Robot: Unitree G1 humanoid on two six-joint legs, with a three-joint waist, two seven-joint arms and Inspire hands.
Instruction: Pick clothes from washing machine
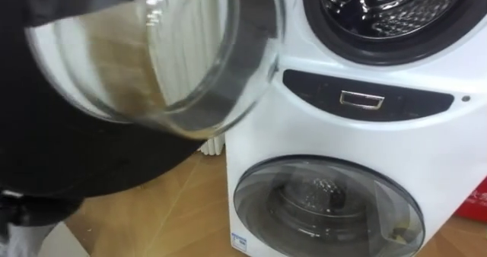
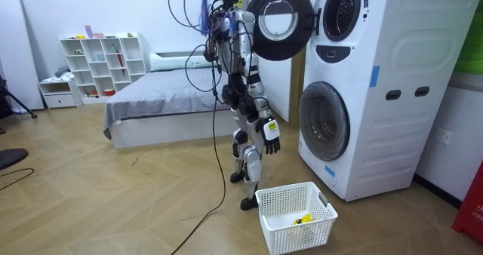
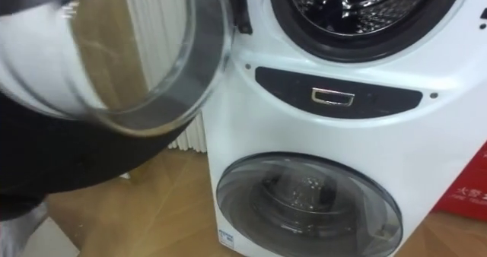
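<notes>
Glass door (image 1: pixel 144 52): swung wide to the robot's left of the upper machine, with its bulging window close before the head camera. Judged to be on its way shut, pushed by the left hand behind it.
Upper drum (image 1: pixel 396 10): perforated steel, mouth facing the robot. Its axis runs level, straight back into the machine.
Clothes: none can be made out along the drum's lower rim, the part in sight. If any are left, they lie deeper in, so which way they point and their long axis cannot be told.
Basket (image 2: pixel 283 202): white, on the floor by the robot's feet and in front of the lower machine. Probably set there so lifted clothes can drop straight in.
Yellow thing (image 2: pixel 303 219): small, on the basket's bottom toward its far wall. Cloth or not, I cannot tell.
Right hand (image 2: pixel 269 130): hangs low at the robot's side, between its legs and the lower machine, fingers loose and pointing down, holding nothing.
Left hand: its arm looks raised behind the door's rim in the room view. Whether the fingers are wide or closed cannot be told.
Lower door (image 1: pixel 327 204): closed, not part of this job.
Step in hand: likely closing the upper door.
</notes>
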